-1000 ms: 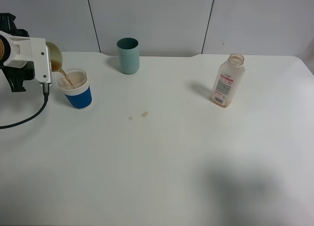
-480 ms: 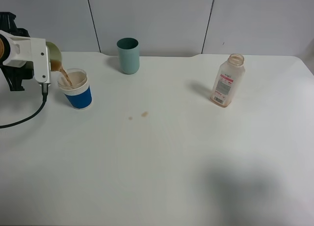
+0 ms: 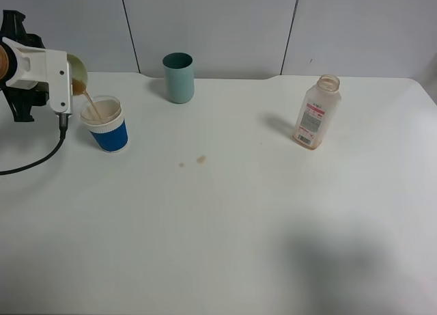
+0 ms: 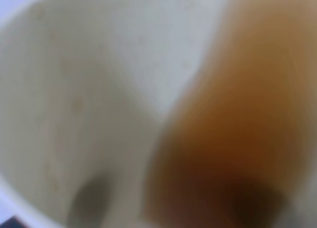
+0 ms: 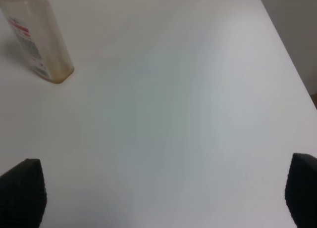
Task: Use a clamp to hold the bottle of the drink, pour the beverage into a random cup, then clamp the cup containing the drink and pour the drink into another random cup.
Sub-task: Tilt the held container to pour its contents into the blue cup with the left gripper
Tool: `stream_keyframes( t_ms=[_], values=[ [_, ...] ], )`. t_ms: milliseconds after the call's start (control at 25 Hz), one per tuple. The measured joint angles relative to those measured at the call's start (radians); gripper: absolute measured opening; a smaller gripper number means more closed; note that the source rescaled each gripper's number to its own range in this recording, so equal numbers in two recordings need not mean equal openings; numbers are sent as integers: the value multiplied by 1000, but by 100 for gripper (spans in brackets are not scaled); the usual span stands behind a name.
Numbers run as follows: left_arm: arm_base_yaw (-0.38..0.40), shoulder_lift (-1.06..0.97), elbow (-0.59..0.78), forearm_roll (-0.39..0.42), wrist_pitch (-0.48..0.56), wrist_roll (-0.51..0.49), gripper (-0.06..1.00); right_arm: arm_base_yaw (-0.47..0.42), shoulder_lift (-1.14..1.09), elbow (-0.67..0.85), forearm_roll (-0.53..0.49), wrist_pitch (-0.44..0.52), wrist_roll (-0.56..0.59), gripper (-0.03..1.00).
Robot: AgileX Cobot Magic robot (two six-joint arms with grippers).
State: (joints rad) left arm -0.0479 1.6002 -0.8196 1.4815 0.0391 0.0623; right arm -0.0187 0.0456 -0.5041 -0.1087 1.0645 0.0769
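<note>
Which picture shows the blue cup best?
The exterior high view: the blue cup stands whole on the table, with brown drink streaming in. The left wrist view only looks inside the tilted cup, and the right wrist view misses it.

The left gripper was raised just above and beside the blue cup, its wrist rolled over, jaws clamped on a tilted pale cup. The right gripper hung above the table well away from the blue cup, fingers spread wide, holding nothing
</note>
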Motion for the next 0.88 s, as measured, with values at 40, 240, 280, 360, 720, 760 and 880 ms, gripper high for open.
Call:
stream_keyframes(
  t_ms=[40,240,280,360,720,760,880],
  values=[
    [0,0,0,2,3,0,0,0,0,0,0,0,0,93],
    [0,0,0,13,11,0,0,0,0,0,0,0,0,93],
    [0,0,0,17,13,3,0,0,0,0,0,0,0,93],
    [-1,0,0,23,18,3,0,0,0,0,0,0,0,93],
    [-24,0,0,43,35,6,0,0,0,0,0,0,0,93],
    [-24,0,0,44,35,6,0,0,0,0,0,0,0,93],
    [-24,0,0,50,42,6,0,0,0,0,0,0,0,93]
  ],
)
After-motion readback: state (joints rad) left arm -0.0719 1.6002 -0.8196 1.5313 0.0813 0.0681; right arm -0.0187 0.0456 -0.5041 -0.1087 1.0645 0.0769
